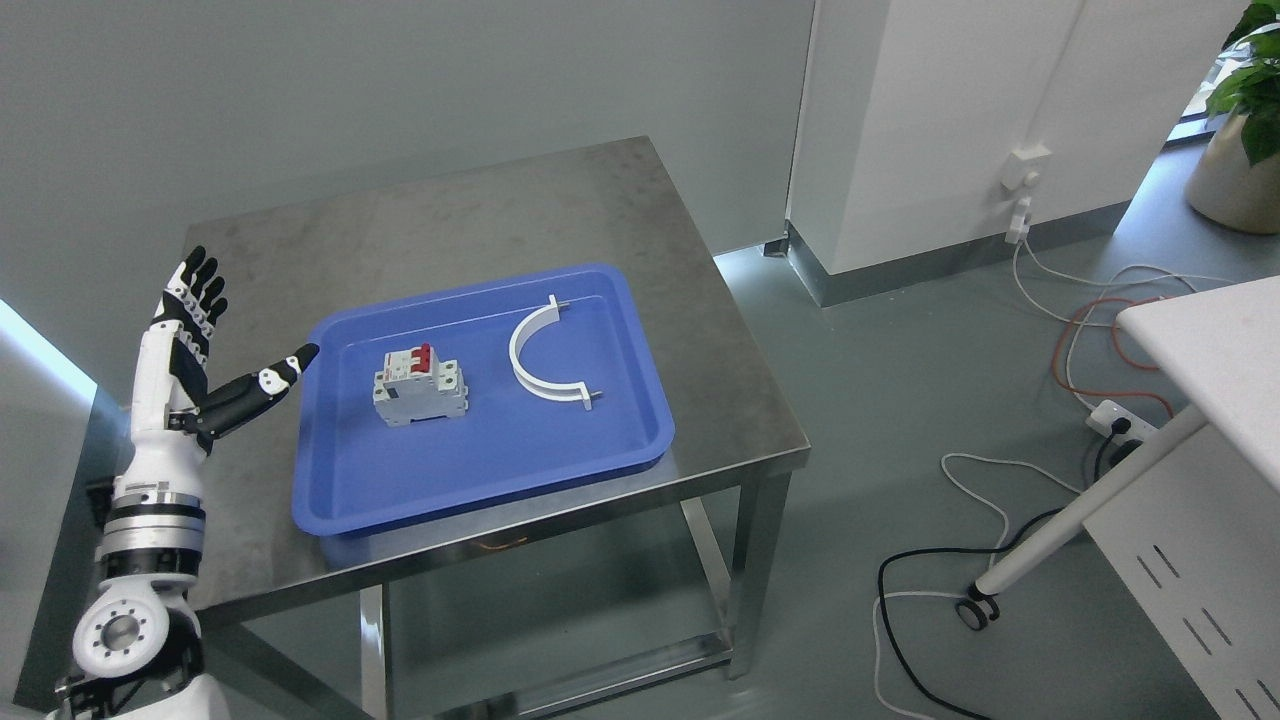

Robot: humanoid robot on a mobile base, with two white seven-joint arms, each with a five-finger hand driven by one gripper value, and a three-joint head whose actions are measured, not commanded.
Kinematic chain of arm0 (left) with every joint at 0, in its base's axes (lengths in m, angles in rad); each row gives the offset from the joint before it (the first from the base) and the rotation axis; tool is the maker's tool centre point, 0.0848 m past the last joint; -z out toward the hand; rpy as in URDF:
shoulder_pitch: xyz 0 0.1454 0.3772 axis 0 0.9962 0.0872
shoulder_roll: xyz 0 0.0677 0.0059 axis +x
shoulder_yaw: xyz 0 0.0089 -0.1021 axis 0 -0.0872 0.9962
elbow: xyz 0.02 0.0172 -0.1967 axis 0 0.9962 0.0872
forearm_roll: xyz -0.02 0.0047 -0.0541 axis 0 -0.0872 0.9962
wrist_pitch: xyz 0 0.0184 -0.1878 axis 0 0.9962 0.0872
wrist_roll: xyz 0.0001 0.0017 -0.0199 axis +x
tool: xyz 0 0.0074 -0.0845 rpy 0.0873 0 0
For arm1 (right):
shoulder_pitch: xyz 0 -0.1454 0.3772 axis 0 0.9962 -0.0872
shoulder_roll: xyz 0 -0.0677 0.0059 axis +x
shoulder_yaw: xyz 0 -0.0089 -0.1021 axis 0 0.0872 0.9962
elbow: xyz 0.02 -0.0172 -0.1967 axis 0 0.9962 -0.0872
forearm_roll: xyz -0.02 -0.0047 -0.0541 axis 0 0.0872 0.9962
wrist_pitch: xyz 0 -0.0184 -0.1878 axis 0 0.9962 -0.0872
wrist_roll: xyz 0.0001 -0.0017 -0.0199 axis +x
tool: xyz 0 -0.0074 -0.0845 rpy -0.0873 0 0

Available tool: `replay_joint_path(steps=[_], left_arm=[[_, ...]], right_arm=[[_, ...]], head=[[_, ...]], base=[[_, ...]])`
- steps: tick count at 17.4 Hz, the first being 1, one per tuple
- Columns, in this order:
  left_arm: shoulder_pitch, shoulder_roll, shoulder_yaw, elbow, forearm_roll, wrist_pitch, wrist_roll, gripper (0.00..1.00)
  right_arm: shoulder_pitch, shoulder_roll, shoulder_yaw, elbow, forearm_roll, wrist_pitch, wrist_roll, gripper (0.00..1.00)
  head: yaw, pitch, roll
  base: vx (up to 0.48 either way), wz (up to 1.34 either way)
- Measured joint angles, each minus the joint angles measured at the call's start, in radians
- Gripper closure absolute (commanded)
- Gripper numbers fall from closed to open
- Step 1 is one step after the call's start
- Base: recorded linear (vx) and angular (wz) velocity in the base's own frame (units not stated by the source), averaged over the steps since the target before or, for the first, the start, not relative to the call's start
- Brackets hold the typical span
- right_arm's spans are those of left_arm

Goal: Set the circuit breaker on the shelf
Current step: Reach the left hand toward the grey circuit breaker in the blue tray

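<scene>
**Breaker in the tray, left hand raised beside it**

A grey-walled room with a grey floor holds a stainless steel table (480, 215), seen from above. On it lies a blue tray (500, 470). The circuit breaker (420, 388), grey-white with red switches on top, stands in the tray's left half. To its right, well apart from it, a white curved bracket (535, 355) lies in the same tray.

The left hand (195, 355) is raised at the table's left side, fingers spread upward and holding nothing; its thumb points toward the tray's left rim, close to it. The hand is apart from the breaker.

On the floor at right, cables (1000, 510) trail toward a power strip (1120, 420) beside a white wheeled table (1220, 350). A potted plant (1245, 130) shows at the upper right corner.
</scene>
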Motion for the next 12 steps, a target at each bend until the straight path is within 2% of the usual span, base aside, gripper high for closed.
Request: replay_joint_path(steps=[3,5,8,12], left_arm=[[-0.002,-0.003,0.003,-0.001,0.0,0.001,-0.004,0.0],[-0.013,-0.002,0.003,-0.001,0.001,0.001,-0.054,0.0],[-0.036,0.01,0.002,-0.001,0.001,-0.011,-0.255,0.02],[-0.071,0.064,-0.01,0.009,0.0,-0.012,-0.501,0.05]], right_arm=[[0.0,0.0,0.0,0.0,0.0,0.0,-0.003,0.0],[0.0,0.0,0.0,0.0,0.0,0.0,-0.003,0.0],[0.0,0.0,0.0,0.0,0.0,0.0,0.001,0.0],[0.0,0.0,0.0,0.0,0.0,0.0,0.002,0.0]], head=[[0.0,0.0,0.0],[0.0,0.0,0.0],[0.0,0.0,0.0],[0.0,0.0,0.0]], base=[[-0.01,0.01],[-0.002,-0.02],[0.001,0.05],[0.016,-0.03]])
